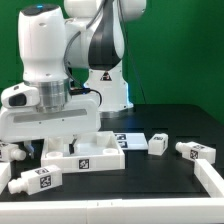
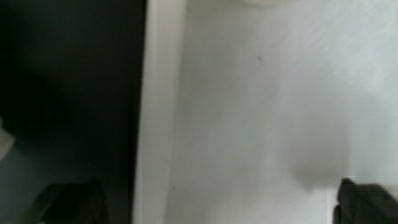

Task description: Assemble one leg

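The end effector [image 2: 217, 203] is held low over the white tabletop piece [image 1: 92, 157] with its fingers spread wide and nothing gripped, so the step in hand is judged to be squaring up that piece, not fitting. No leg is held: one leg [image 1: 38, 181] lies on the table [image 1: 150, 185] just before the tabletop piece, and two other legs [image 1: 158, 143] [image 1: 195, 152] lie towards the exterior view's right. Closing the fingers on the tabletop piece's wall would be called for next.
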Tool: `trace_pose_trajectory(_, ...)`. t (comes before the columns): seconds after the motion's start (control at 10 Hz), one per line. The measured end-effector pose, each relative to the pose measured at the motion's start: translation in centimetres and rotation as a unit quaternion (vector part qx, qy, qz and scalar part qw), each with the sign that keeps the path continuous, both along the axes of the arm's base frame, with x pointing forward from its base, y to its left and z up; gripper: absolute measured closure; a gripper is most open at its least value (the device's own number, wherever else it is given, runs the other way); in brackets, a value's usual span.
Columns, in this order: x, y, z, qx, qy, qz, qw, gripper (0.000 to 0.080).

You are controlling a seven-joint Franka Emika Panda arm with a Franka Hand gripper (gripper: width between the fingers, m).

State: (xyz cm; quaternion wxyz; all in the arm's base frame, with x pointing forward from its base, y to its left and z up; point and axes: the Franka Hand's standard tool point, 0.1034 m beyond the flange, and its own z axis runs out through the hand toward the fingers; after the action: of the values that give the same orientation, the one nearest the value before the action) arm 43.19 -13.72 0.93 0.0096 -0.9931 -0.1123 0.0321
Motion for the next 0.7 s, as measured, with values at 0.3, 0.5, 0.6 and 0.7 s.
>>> trace_pose_trajectory(0.3,0.0,0.0,0.0,0.0,0.0,0.0,1.0,0.0589)
trace_pose_trajectory(0.5,0.1,0.0,0.1,0.001,0.001,-0.009,1.0,0.0717)
trace_pose_trajectory(0.6,0.8,-0.1,1.0,0.003,0.002,-0.038,0.999,0.0747)
trace_pose_trajectory(0.7,1.7,-0.3,2.0,0.015,0.011,-0.074,0.997,0.0746)
